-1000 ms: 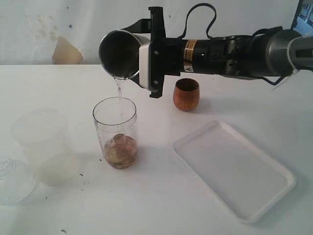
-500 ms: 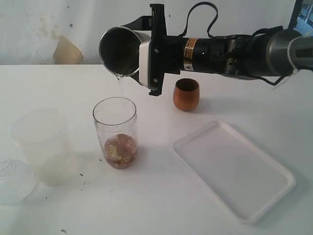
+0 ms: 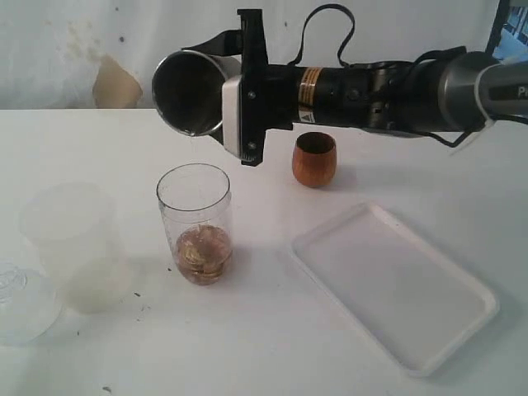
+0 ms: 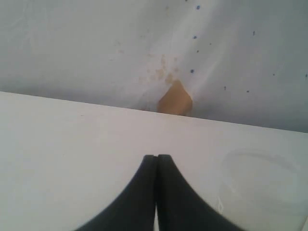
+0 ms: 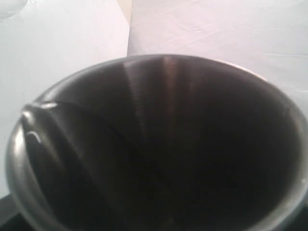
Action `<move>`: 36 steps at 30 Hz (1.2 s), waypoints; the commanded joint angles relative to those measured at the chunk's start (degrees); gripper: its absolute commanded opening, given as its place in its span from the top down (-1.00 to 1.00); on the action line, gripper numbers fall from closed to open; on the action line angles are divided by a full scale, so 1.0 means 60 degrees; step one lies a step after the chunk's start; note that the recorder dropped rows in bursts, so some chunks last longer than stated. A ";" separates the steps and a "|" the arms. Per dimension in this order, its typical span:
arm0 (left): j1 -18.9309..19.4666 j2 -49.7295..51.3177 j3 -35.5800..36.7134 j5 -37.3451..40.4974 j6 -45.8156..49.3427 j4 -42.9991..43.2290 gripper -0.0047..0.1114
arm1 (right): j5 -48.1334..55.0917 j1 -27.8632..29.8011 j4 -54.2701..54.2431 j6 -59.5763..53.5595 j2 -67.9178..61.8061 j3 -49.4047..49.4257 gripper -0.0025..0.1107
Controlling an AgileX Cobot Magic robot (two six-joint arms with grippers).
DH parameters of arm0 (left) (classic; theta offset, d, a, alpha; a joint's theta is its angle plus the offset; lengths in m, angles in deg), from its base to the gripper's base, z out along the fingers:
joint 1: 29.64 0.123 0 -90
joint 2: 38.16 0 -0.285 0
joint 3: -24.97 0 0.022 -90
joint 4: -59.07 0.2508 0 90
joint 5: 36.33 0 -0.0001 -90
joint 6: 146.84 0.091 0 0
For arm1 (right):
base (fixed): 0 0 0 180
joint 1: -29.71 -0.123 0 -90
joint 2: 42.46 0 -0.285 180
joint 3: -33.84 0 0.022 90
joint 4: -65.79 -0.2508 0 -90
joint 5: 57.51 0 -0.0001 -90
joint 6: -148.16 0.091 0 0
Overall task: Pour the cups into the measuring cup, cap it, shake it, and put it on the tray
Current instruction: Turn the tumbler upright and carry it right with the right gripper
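My right gripper (image 3: 241, 96) is shut on the steel tumbler (image 3: 188, 92), holding it on its side up in the air, mouth toward the left, just above and behind the measuring cup (image 3: 195, 223). No liquid runs from it. The right wrist view is filled by the tumbler's dark inside (image 5: 159, 144), which hides the jaws. The measuring cup stands upright with brownish liquid in its bottom. The wooden cup (image 3: 314, 159) stands behind it to the right. The tray (image 3: 394, 285) lies at the right front. The clear cap (image 3: 21, 301) rests at the far left front. My left gripper (image 4: 157, 157) is shut on nothing.
A wide frosted plastic cup (image 3: 76, 247) stands left of the measuring cup, next to the cap. A faint translucent rim (image 4: 260, 166) shows near the left gripper. A brown patch (image 3: 114, 85) marks the wall behind the table.
The thin stream from the tumbler into the measuring cup has stopped. The tumbler has shifted a little left and its mouth has come up toward level.
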State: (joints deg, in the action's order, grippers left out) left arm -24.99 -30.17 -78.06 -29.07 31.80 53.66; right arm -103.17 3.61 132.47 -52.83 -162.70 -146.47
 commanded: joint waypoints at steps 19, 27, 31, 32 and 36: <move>-0.0032 -0.0034 0.0041 -0.0128 -0.0019 -0.0019 0.92 | 0.0132 -0.0108 -0.0205 -0.0195 0.0182 -0.0115 0.96; -0.0032 -0.0034 0.0041 -0.0128 -0.0019 -0.0019 0.92 | 0.0132 -0.0108 -0.0224 0.2496 0.0182 -0.0115 0.96; -0.0032 -0.0034 0.0041 -0.0128 -0.0019 -0.0019 0.92 | 0.0132 -0.0108 -0.0513 0.3702 0.0182 -0.0115 0.96; -0.0032 -0.0034 0.0041 -0.0128 -0.0019 -0.0019 0.92 | 0.0132 -0.0108 -0.0701 0.4018 0.0182 -0.0115 0.96; -0.0032 -0.0034 0.0041 -0.0128 -0.0019 -0.0019 0.92 | 0.0132 -0.0108 -0.1653 0.5077 0.0182 -0.0115 0.96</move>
State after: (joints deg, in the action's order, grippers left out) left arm -24.99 -30.17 -78.06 -29.07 31.80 53.66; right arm -101.65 2.89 127.84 -26.89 -162.70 -146.47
